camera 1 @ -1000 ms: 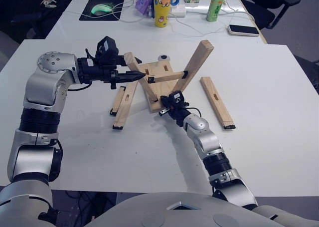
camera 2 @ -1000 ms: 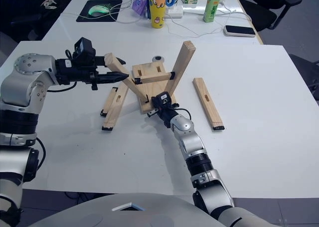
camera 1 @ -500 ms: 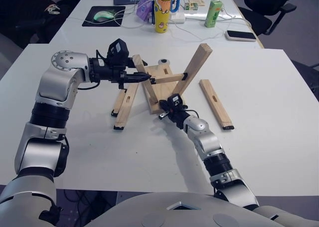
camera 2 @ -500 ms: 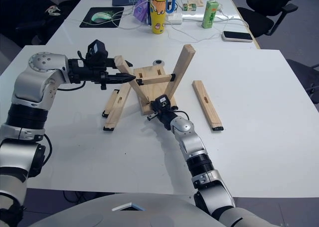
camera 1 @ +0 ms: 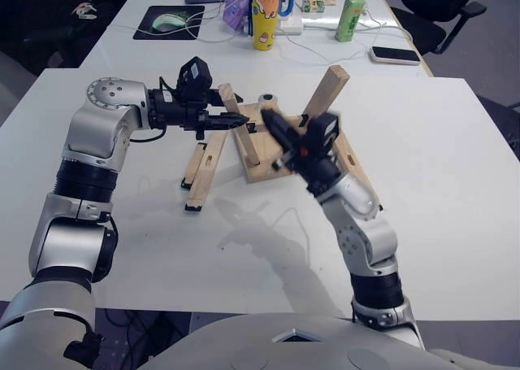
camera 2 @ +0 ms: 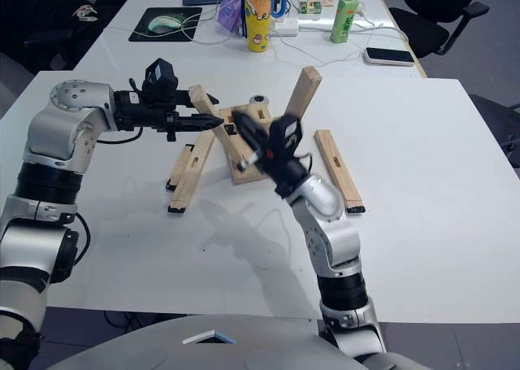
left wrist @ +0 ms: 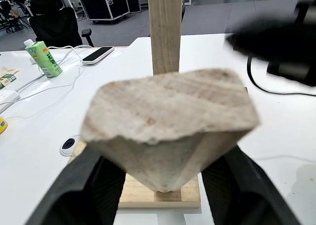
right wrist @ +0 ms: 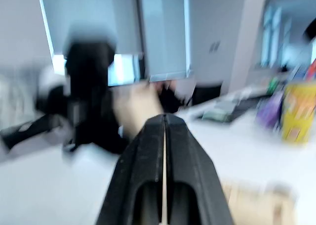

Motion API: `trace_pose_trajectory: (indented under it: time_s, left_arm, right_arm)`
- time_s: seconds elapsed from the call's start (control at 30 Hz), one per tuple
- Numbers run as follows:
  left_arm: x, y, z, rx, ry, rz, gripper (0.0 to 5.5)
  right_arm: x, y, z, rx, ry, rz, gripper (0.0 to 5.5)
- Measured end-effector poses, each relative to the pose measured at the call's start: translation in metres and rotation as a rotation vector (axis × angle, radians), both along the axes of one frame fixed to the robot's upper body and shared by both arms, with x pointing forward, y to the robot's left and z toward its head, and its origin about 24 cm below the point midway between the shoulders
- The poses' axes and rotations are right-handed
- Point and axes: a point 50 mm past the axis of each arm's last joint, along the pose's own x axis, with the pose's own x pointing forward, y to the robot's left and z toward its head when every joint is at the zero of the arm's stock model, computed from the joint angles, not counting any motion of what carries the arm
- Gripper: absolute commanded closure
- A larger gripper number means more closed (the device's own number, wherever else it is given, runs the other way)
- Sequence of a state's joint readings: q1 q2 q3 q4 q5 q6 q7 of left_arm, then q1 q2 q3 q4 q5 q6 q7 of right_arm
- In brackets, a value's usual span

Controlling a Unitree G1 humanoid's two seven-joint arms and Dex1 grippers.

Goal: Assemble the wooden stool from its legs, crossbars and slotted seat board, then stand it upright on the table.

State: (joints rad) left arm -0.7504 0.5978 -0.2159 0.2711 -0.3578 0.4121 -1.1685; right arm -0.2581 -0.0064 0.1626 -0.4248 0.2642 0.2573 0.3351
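Observation:
The part-built stool lies on the white table, its slotted seat board flat with two legs sticking up. My left gripper is shut on the top of the left leg; the other leg leans up to the right. My right gripper hovers raised over the seat board, its fingers pressed together with nothing in them. Two loose wooden pieces lie left of the stool, and another piece lies to the right, partly behind my right arm.
On the table behind stand a yellow cup, a green carton, a phone and a mouse on a pad. Bare tabletop stretches along the front and far right of the white table.
My right arm has lifted off the table by the seat board's front edge and swung up over the stool. The left gripper keeps its hold on the leg.

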Motion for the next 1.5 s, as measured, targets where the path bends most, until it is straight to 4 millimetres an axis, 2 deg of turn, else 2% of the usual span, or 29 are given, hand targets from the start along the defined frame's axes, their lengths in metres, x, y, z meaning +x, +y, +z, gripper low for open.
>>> trace_pose_trajectory:
  time_s: [0.1,0.17,0.23,0.3,0.43,0.5,0.57,0.63,0.7,0.77,0.83,0.9,1.0,1.07,1.13,1.23,1.33,1.5]
  left_arm:
    - [0.0,0.0,0.001,0.001,0.001,-0.002,3.43]
    - [0.0,0.0,0.001,0.004,0.001,-0.003,3.43]
    - [0.0,-0.001,0.002,0.005,-0.002,-0.008,3.43]
    - [0.0,-0.003,0.004,0.003,-0.008,-0.017,3.43]
    - [0.0,-0.001,0.005,0.005,-0.012,-0.016,3.43]
    - [-0.001,-0.001,0.003,0.005,-0.007,-0.012,3.43]
    - [-0.001,-0.002,0.002,0.001,-0.006,-0.015,3.43]
    - [-0.001,-0.003,0.003,-0.002,-0.013,-0.019,3.43]
    - [-0.001,-0.004,0.003,-0.004,-0.016,-0.019,3.43]
    - [-0.001,-0.004,0.003,-0.004,-0.017,-0.02,3.43]
    - [-0.001,-0.004,0.004,-0.004,-0.019,-0.021,3.43]
    - [-0.001,-0.003,0.004,-0.003,-0.019,-0.019,3.43]
    - [0.0,-0.003,0.005,-0.002,-0.022,-0.021,3.43]
    - [0.001,-0.003,0.006,-0.001,-0.021,-0.025,3.43]
    - [0.002,-0.004,0.008,0.003,-0.021,-0.03,3.43]
    - [0.004,-0.002,0.009,0.011,-0.018,-0.027,3.43]
    - [0.006,0.0,0.01,0.02,-0.032,0.0,3.43]
    - [0.003,0.003,0.009,0.002,-0.038,0.005,3.43]
  right_arm:
    - [0.014,0.005,0.019,-0.099,-0.119,-0.203,5.5]
    - [0.024,0.012,0.016,-0.169,-0.139,-0.283,5.5]
    - [0.039,0.024,-0.017,-0.313,-0.027,-0.313,5.5]
    - [0.048,0.026,-0.071,-0.458,0.199,-0.284,5.5]
    - [0.053,0.026,-0.075,-0.556,0.172,-0.226,5.5]
    - [0.054,0.024,-0.076,-0.529,0.18,-0.208,5.5]
    - [0.052,0.021,-0.077,-0.405,0.189,-0.188,5.5]
    - [0.04,0.014,-0.079,-0.22,0.19,-0.153,5.5]
    - [0.023,0.009,-0.069,-0.072,0.144,-0.086,5.5]
    - [0.012,0.003,-0.053,-0.007,0.068,-0.055,5.5]
    - [-0.001,-0.007,-0.051,-0.005,0.043,-0.034,5.5]
    - [-0.011,-0.021,-0.072,-0.08,0.108,-0.04,5.5]
    - [-0.012,-0.034,-0.13,-0.253,0.321,-0.096,5.5]
    - [-0.011,-0.035,-0.162,-0.299,0.454,-0.128,5.5]
    - [-0.01,-0.03,-0.177,-0.301,0.517,-0.143,5.5]
    - [-0.007,-0.022,-0.183,-0.288,0.515,-0.137,5.5]
    - [0.004,-0.014,-0.182,-0.309,0.51,-0.156,5.5]
    - [0.001,-0.011,-0.176,-0.251,0.492,-0.114,5.5]
